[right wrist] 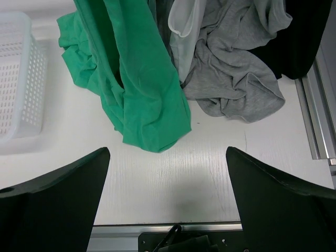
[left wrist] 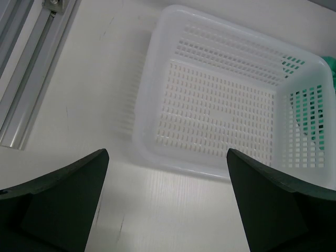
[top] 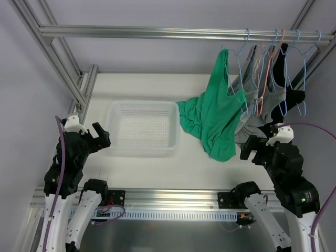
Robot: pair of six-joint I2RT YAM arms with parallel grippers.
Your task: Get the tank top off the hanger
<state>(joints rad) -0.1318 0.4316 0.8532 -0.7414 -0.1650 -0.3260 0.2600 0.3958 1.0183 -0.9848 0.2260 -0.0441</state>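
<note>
A green tank top hangs by one strap from a light blue hanger on the rail at the back right. Its lower part lies bunched on the table beside the basket. It also shows in the right wrist view. My left gripper is open and empty, next to the basket's left side. My right gripper is open and empty, high over the table just in front of the hanging clothes.
A white perforated basket stands at centre left, also in the left wrist view. Grey, white and black garments hang on several more hangers right of the green one. An aluminium frame post stands at the left.
</note>
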